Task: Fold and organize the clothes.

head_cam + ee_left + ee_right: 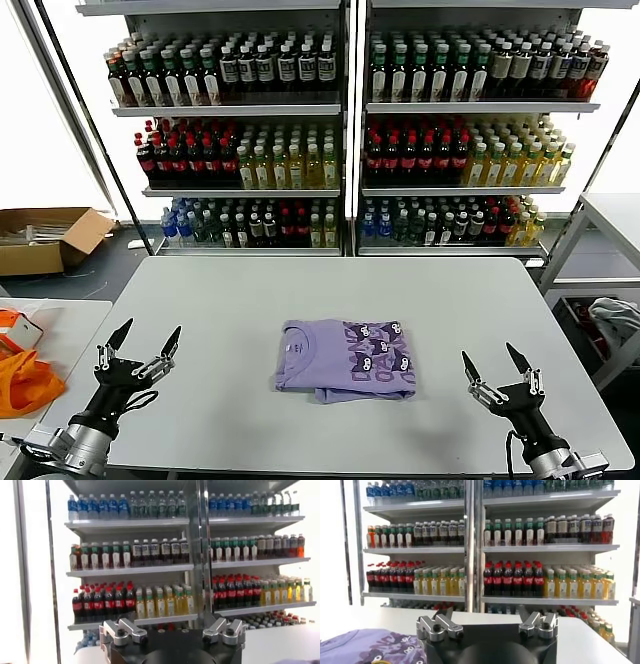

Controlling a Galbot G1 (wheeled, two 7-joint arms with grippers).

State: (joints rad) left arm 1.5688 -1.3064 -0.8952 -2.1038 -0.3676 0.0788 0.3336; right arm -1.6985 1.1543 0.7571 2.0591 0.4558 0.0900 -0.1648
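The clothes are one lavender T-shirt [345, 360], folded into a compact rectangle in the middle of the grey table [330, 290], its dark purple-and-white print facing up on the right half. Its edge also shows in the right wrist view, T-shirt [367, 647]. My left gripper [146, 342] hovers open near the table's front left corner, well left of the shirt, holding nothing. Near the front right corner my right gripper [497, 358] stands open too, apart from the shirt. In both wrist views the jaws spread wide with only the shelves between them.
Behind the table stand shelves of drink bottles [340, 140]. An orange fabric [25, 385] lies on a side table at the left, with a cardboard box [45, 238] on the floor behind. Another table [610, 215] stands at the right.
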